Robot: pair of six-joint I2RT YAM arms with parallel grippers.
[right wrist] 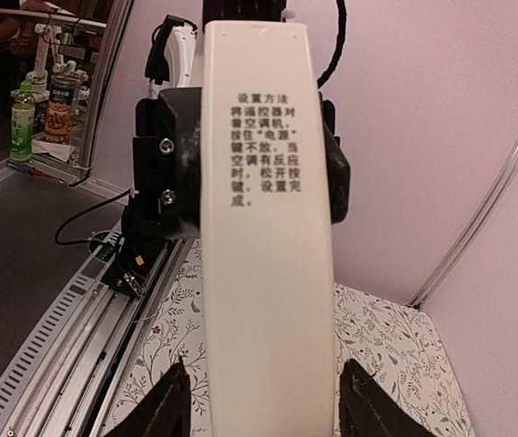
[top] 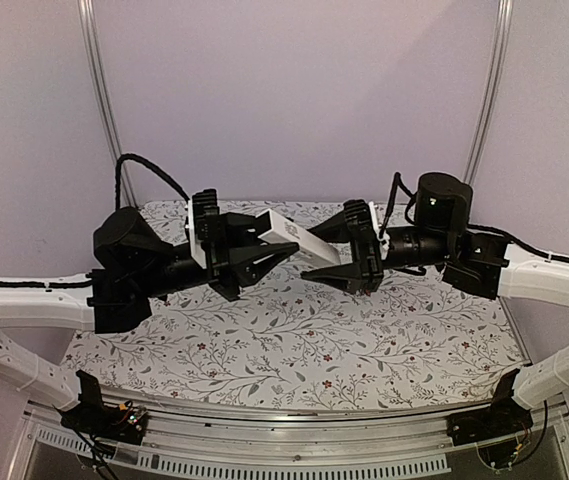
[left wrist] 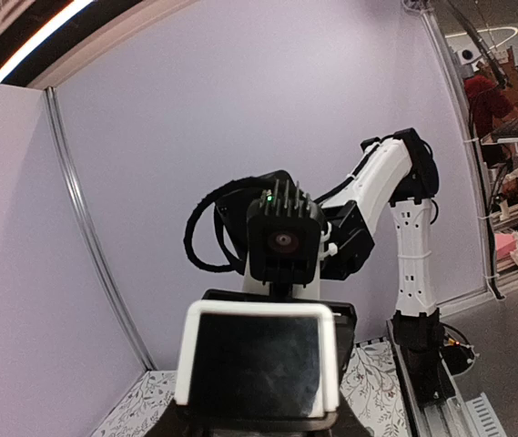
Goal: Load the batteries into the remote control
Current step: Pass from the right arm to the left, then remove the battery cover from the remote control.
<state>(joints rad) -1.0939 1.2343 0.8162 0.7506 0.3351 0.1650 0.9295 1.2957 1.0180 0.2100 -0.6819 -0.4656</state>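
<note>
The remote (top: pixel 299 238) is up in the air, one end pinched by the left gripper (top: pixel 279 232), the other flanked by the right gripper (top: pixel 326 245), grip unclear; no batteries show, so loading seems not done.

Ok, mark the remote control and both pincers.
remote control (right wrist: pixel 268 300), right wrist view, middle of printed face.
left pincer (right wrist: pixel 260 164), right wrist view, midway between fingertips.
right pincer (right wrist: pixel 266 401), right wrist view, midway between fingertips.

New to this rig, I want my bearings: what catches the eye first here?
A slim white rectangular plastic remote control hangs in mid-air over the floral-patterned table, bridging both arms. The left gripper clamps one end; the right gripper flanks the other. Dark Chinese lettering shows on it in the right wrist view.
</note>
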